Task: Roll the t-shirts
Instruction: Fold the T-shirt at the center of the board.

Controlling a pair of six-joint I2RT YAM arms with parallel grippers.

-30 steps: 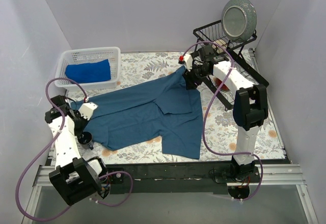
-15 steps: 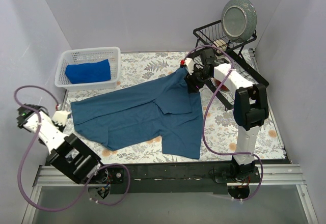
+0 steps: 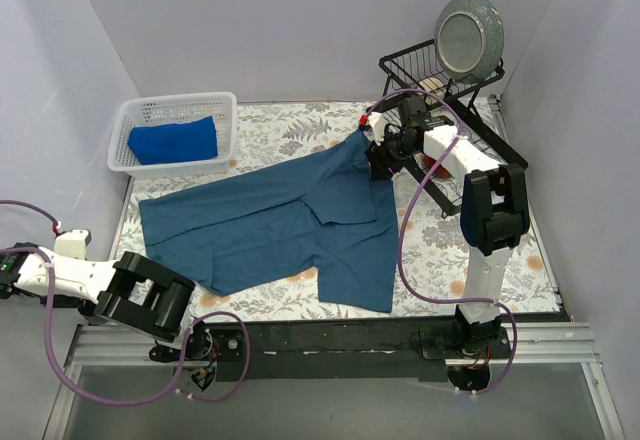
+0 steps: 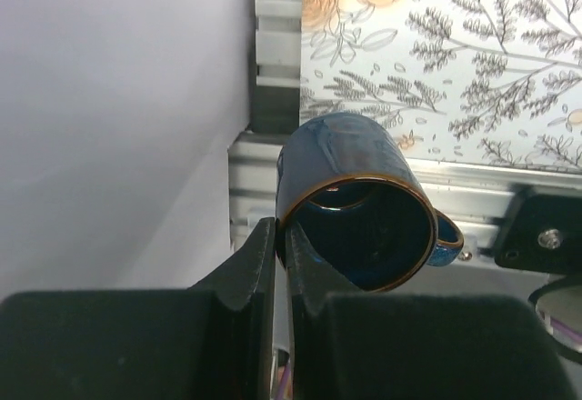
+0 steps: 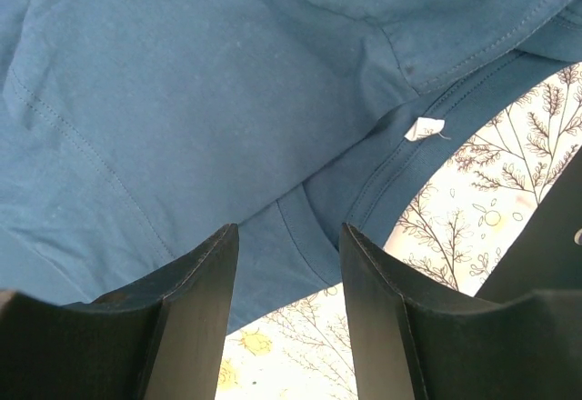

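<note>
The large dark-blue t-shirt (image 3: pixel 280 225) lies spread flat on the flowered table. The royal-blue t-shirt (image 3: pixel 173 141) is a bundle in the white basket (image 3: pixel 140 110) at the back left. My right gripper (image 3: pixel 378 165) is open, just above the dark shirt's collar edge (image 5: pixel 227 82), with cloth and a white tag (image 5: pixel 423 128) below its jaws (image 5: pixel 289 236). My left gripper (image 4: pixel 282 232) is shut on the rim of a dark blue mug (image 4: pixel 355 200), held off the table's front-left corner. In the top view it sits at the left frame edge (image 3: pixel 12 266).
A black wire dish rack (image 3: pixel 400 65) with a grey plate (image 3: pixel 468 35) stands at the back right, close behind my right arm. Grey walls close in on three sides. The metal rail (image 4: pixel 273 173) of the table's near edge lies below the mug.
My left arm has swung from the shirt's left sleeve out past the table's left edge. My right gripper has shifted slightly at the collar. The shirt has not moved.
</note>
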